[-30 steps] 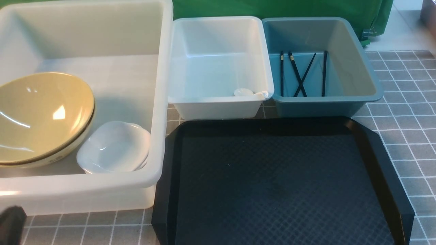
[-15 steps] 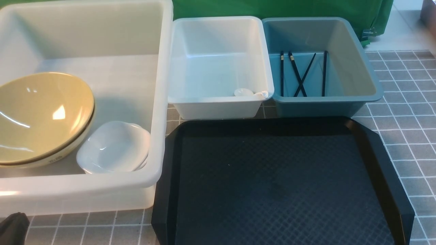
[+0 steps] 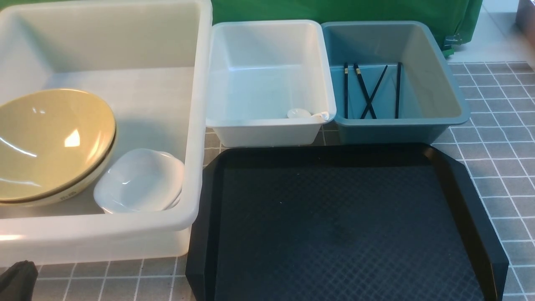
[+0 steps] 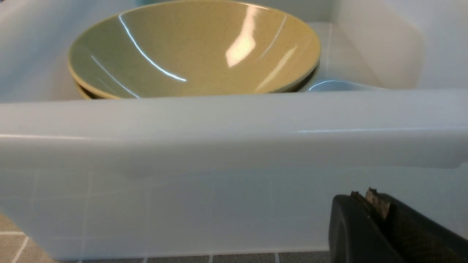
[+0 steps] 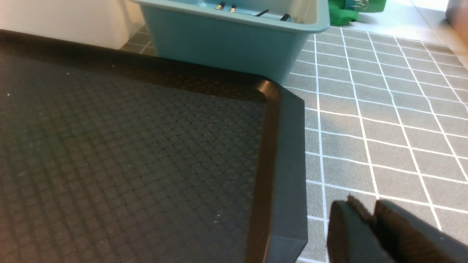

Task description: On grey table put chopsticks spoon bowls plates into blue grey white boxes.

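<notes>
The stacked yellow bowls (image 3: 50, 142) and stacked white plates (image 3: 140, 182) lie in the large translucent box (image 3: 100, 234) on the left. The white spoon (image 3: 307, 114) lies in the white box (image 3: 267, 129). Several black chopsticks (image 3: 368, 90) lie in the blue box (image 3: 401, 125). My left gripper (image 4: 369, 197) is shut and empty, low in front of the large box's near wall; it shows at the front view's bottom left corner (image 3: 16, 280). My right gripper (image 5: 365, 212) is part open and empty above the grey table (image 5: 384, 120), beside the tray's right edge; the front view does not show it.
A black textured tray (image 3: 459, 200) with nothing on it lies in front of the white and blue boxes. A green cloth (image 3: 334, 10) hangs behind the boxes. Bare grey table (image 3: 501, 146) lies to the right of the tray.
My left gripper has sunk lower toward the bottom left corner of the front view. Nothing else has moved.
</notes>
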Robot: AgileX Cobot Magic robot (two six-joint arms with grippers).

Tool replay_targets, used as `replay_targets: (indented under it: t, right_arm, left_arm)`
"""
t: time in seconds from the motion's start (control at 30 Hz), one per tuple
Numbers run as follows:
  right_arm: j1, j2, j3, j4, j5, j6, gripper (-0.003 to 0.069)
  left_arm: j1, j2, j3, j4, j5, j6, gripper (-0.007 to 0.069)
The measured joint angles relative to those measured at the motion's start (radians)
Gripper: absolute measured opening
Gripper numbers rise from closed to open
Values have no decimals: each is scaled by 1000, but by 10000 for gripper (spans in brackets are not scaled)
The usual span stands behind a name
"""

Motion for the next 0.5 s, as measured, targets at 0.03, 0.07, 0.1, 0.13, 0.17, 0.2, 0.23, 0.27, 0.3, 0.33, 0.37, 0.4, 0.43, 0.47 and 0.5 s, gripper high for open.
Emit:
replay_targets:
  t: [0.03, 0.07, 0.1, 0.13, 0.17, 0.2, 0.23, 0.27, 0.3, 0.33, 0.37, 0.4, 0.43, 0.47, 0.5]
  right_arm:
    - [0, 0, 0, 0, 0, 0, 131]
    - [0, 0, 0, 0, 0, 0, 132]
    - [0, 0, 0, 0, 0, 0, 132]
    - [0, 0, 0, 0, 0, 0, 132]
    - [0, 0, 0, 0, 0, 0, 133]
    - [0, 0, 0, 0, 0, 0, 134]
    - [0, 0, 0, 0, 0, 0, 136]
    - [0, 0, 0, 0, 0, 0, 136]
    - [0, 0, 0, 0, 0, 0, 138]
    - [0, 0, 0, 0, 0, 0, 139]
    - [0, 0, 0, 0, 0, 0, 141]
    - [0, 0, 0, 0, 0, 0, 141]
    - [0, 0, 0, 0, 0, 0, 143]
    - [0, 0, 0, 0, 0, 0, 145]
    - [0, 0, 0, 0, 0, 0, 146]
  left_arm:
    - [0, 0, 0, 2, 0, 0, -8]
    - [0, 0, 0, 3, 0, 0, -8]
    - [0, 0, 0, 3, 0, 1, -8]
    - [0, 0, 0, 3, 0, 1, -8]
    - [0, 0, 0, 3, 0, 1, -8]
    - [0, 0, 0, 4, 0, 1, -8]
    - [0, 0, 0, 4, 0, 1, -8]
    - [0, 0, 0, 4, 0, 1, -8]
    - [0, 0, 0, 4, 0, 1, -8]
    - [0, 0, 0, 4, 0, 2, -8]
    - [0, 0, 0, 4, 0, 3, -8]
    - [0, 0, 0, 4, 0, 3, -8]
    - [0, 0, 0, 4, 0, 3, -8]
    - [0, 0, 0, 4, 0, 3, -8]
    - [0, 0, 0, 4, 0, 3, -8]
